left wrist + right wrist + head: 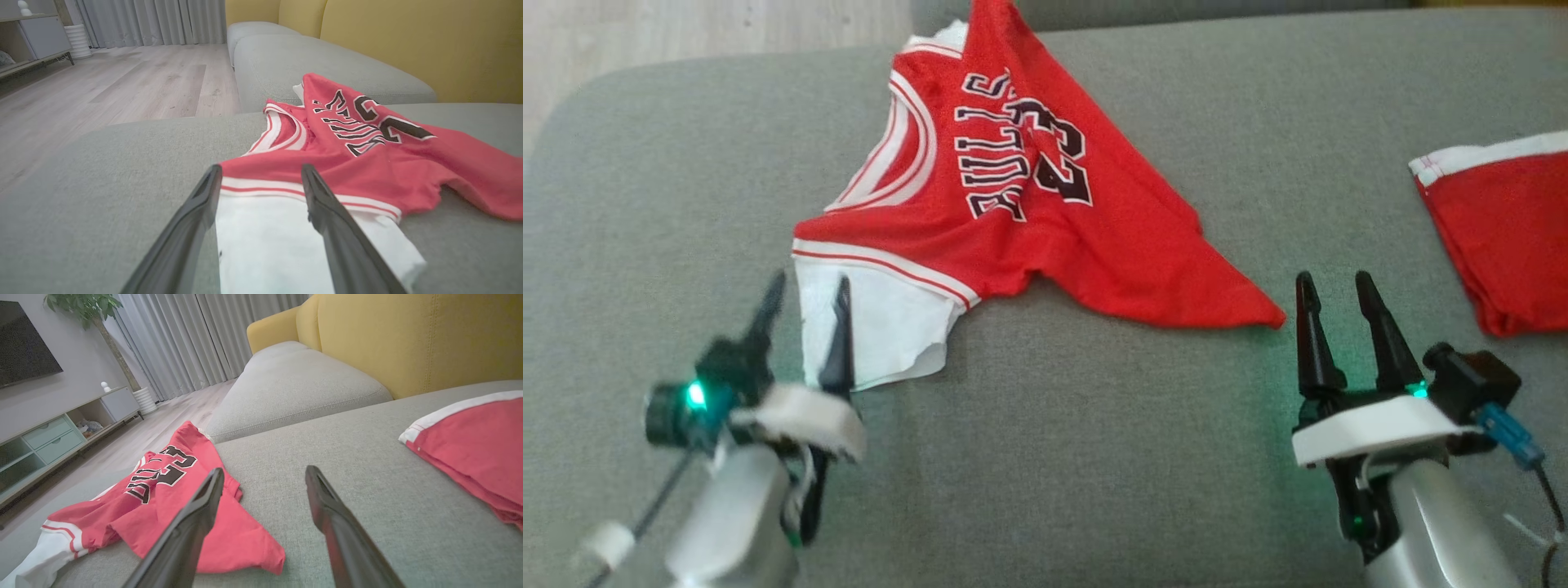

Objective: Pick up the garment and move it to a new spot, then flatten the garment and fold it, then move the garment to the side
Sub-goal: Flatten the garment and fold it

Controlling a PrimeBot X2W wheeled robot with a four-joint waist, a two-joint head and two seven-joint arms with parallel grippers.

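The red jersey point(1013, 204) lies crumpled on the gray sofa seat point(1094, 457), in the far left part, and its top reaches the far edge. Its white part points toward the near edge. The left gripper point(810, 282) is open: one finger stands at the left border of this white part, the other over it. The right gripper point(1334, 279) is also open, above bare seat, just beside the jersey's pointed red corner. A second red garment point(1503, 237) lies well apart, more to the right.

The grey sofa seat point(1094, 457) bears a crumpled red jersey point(1013, 204) and folded red garment point(1503, 237)
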